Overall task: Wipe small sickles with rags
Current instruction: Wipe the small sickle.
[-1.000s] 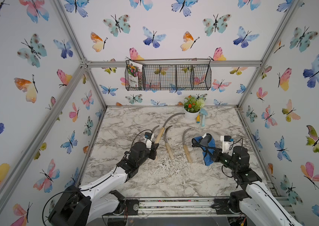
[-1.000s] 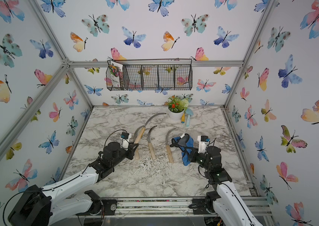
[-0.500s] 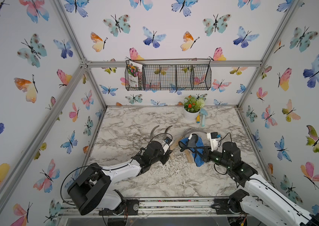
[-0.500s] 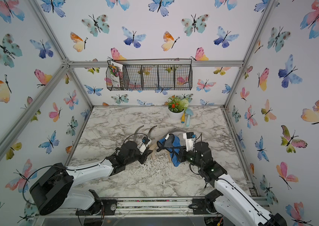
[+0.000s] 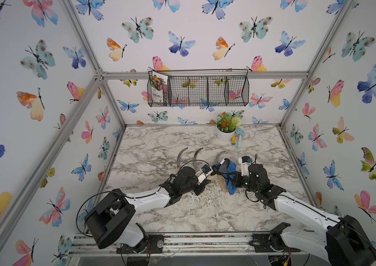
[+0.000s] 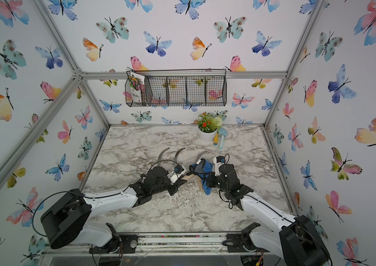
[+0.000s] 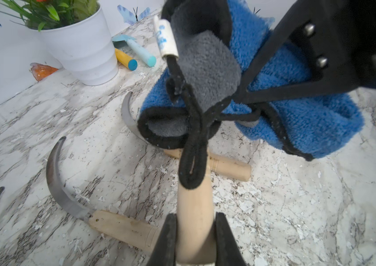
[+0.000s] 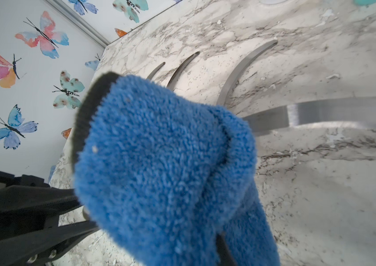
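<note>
Bare bench (image 5: 182, 218) runs from my arms to the front edge. The wire basket (image 5: 205, 92) on the back wall holds a seed packet (image 5: 158, 88) in its leftmost compartment. Mid-bench, my left pincer (image 7: 195, 230) is clamped on the held sickle (image 7: 194, 202) by its handle. My right pincer (image 7: 239, 97) pinches the blue rag (image 8: 159, 161) over its blade. Three other sickles (image 7: 122, 228) lie just behind.

two sickles (image 7: 122, 226) lie left of the rag (image 5: 230, 167)

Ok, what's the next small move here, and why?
Probably slide the rag along the blade toward its tip. The left gripper is shut on that sickle's handle. The right gripper is shut on the rag, which lies over the blade's handle end, and bare metal shows beyond it.
</note>
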`<state>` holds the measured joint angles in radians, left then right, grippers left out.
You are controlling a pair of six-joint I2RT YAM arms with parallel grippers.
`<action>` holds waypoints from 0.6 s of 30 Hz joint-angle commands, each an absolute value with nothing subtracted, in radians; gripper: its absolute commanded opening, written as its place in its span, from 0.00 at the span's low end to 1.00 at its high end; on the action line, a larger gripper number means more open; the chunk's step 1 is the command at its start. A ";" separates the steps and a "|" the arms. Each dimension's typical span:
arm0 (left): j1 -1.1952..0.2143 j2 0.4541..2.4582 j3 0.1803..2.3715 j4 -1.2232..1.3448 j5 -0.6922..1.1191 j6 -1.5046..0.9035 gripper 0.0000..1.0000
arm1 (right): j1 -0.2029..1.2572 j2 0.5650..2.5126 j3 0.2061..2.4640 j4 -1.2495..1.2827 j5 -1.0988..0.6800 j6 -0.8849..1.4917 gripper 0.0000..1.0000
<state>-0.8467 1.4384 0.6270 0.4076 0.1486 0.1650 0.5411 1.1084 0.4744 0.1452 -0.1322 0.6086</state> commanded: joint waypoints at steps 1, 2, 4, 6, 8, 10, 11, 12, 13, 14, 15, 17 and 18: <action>-0.851 1.456 0.668 0.481 0.205 0.171 0.00 | 0.516 1.078 0.444 0.176 -0.064 0.623 0.02; -0.852 1.461 0.674 0.484 0.219 0.169 0.00 | 0.505 1.077 0.437 0.179 -0.071 0.623 0.02; -0.854 1.475 0.691 0.482 0.240 0.171 0.00 | 0.489 1.086 0.425 0.191 -0.090 0.623 0.02; -0.854 1.495 0.710 0.470 0.240 0.170 0.00 | 0.481 1.096 0.421 0.197 -0.105 0.622 0.02; -0.854 1.510 0.722 0.460 0.242 0.173 0.00 | 0.473 1.101 0.423 0.201 -0.121 0.617 0.02; -0.861 1.517 0.729 0.453 0.240 0.179 0.00 | 0.471 1.093 0.429 0.198 -0.132 0.610 0.02; -0.863 1.519 0.732 0.446 0.236 0.181 0.00 | 0.471 1.079 0.435 0.194 -0.144 0.602 0.02; -0.862 1.521 0.733 0.439 0.232 0.182 0.00 | 0.471 1.061 0.442 0.187 -0.150 0.596 0.02; -0.864 1.523 0.732 0.437 0.229 0.185 0.00 | 0.472 1.045 0.450 0.176 -0.156 0.588 0.02; -0.864 1.525 0.732 0.432 0.229 0.190 0.00 | 0.472 1.026 0.461 0.163 -0.165 0.575 0.02; -0.865 1.529 0.733 0.426 0.227 0.197 0.00 | 0.473 1.011 0.471 0.157 -0.179 0.561 0.02; -0.868 1.537 0.738 0.401 0.231 0.225 0.00 | 0.472 1.004 0.502 0.124 -0.196 0.551 0.02; -0.871 1.540 0.742 0.385 0.228 0.242 0.00 | 0.472 1.008 0.517 0.109 -0.204 0.551 0.02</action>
